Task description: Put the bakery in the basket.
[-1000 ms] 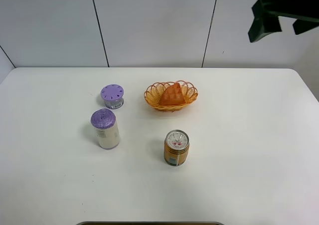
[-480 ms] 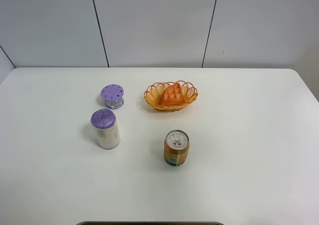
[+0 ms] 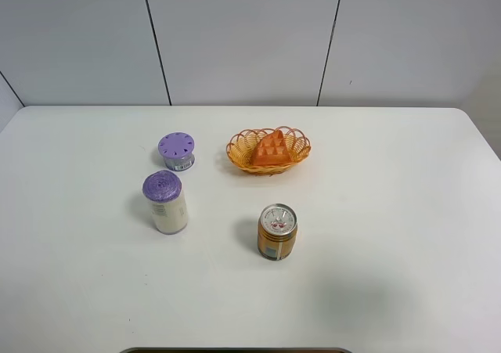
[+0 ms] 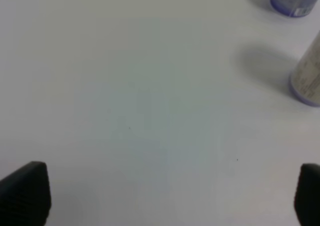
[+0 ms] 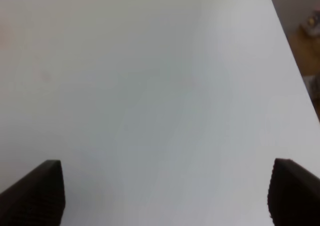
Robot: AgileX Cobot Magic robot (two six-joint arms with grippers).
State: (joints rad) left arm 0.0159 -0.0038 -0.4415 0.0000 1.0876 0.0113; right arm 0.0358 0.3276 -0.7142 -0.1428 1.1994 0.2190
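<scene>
Change since a second ago: the dark arm we saw at the upper right of the high view has gone from it; the items on the worktop have stayed put.
Worktop: white, and we see it carrying every item.
Basket: woven orange-yellow, standing toward the back, right of the short purple jar.
Tall purple-lidded bottle: upright at left; we also see its lower part in the left wrist view.
Can: orange-labelled, upright, nearer the front edge and well apart from the basket.
Short purple jar: just behind the tall bottle, apart from it.
Bakery: we find the waffle wedge lying inside the basket, dimpled face up.
Left fingers: spread wide at the picture's two edges, nothing between them, over bare worktop.
Right fingers: likewise wide apart and holding nothing, near a worktop edge.
</scene>
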